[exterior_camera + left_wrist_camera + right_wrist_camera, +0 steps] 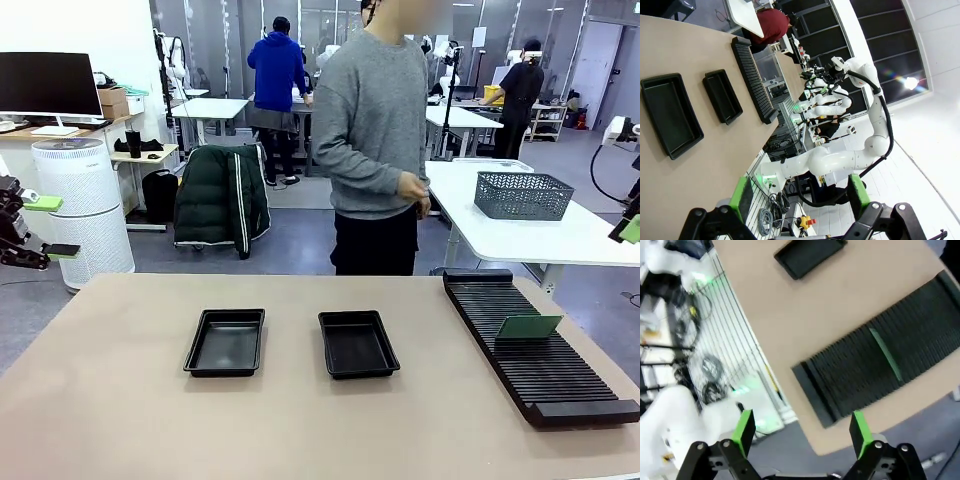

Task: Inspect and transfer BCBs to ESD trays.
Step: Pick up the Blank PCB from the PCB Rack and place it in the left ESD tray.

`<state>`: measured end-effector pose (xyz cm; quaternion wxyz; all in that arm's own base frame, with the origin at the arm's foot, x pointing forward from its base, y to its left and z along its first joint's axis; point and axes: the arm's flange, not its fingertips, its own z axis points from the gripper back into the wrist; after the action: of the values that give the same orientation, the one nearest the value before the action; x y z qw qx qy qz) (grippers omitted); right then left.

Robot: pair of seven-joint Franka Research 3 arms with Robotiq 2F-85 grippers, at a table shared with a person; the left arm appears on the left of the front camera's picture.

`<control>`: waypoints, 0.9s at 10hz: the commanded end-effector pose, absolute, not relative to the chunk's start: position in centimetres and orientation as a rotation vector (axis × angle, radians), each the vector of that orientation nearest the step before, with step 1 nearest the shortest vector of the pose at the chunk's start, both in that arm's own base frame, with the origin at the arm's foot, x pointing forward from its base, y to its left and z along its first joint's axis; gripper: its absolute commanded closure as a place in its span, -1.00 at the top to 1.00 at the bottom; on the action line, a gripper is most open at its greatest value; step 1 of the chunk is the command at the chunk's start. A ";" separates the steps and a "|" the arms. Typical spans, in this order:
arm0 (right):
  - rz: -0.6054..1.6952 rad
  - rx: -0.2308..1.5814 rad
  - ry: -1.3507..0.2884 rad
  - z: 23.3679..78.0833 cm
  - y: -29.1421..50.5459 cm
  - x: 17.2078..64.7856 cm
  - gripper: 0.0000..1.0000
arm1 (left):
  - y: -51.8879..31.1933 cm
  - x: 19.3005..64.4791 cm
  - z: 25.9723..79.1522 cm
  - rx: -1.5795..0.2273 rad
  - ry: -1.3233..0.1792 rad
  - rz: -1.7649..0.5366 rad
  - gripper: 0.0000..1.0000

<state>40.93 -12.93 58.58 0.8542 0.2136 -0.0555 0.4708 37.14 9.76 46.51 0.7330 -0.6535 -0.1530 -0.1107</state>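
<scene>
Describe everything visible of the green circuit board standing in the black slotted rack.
The thin, flat, green rectangular circuit board stands on its long edge in one slot of the long black ribbed rack, about mid-length, at the right side of the beige table. Its face looks plain and matte; no components can be made out. Only the rack touches it.

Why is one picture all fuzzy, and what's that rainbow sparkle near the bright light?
Right wrist view: soft and smeary, so the slotted rack and its green board look blurred. Left wrist view: a bright lamp throws rainbow glare across the lens. Front view: sharp and evenly lit.
</scene>
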 end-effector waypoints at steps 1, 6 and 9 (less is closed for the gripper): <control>1.154 0.281 -0.180 58.0 -11.6 40.3 1.00 | 9.8 36.9 46.5 -1.445 -0.340 -0.241 1.00; 1.597 0.041 -0.140 57.9 -8.9 39.7 1.00 | 9.8 36.9 46.5 -1.445 -0.340 -0.241 1.00; 1.624 -0.009 -0.171 57.7 -8.2 40.2 1.00 | 9.8 36.9 46.5 -1.445 -0.340 -0.241 1.00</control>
<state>40.44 -8.31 58.36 0.6905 0.0077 -0.0669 0.7202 37.14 9.74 46.50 0.7332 -0.6533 -0.1528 -0.1107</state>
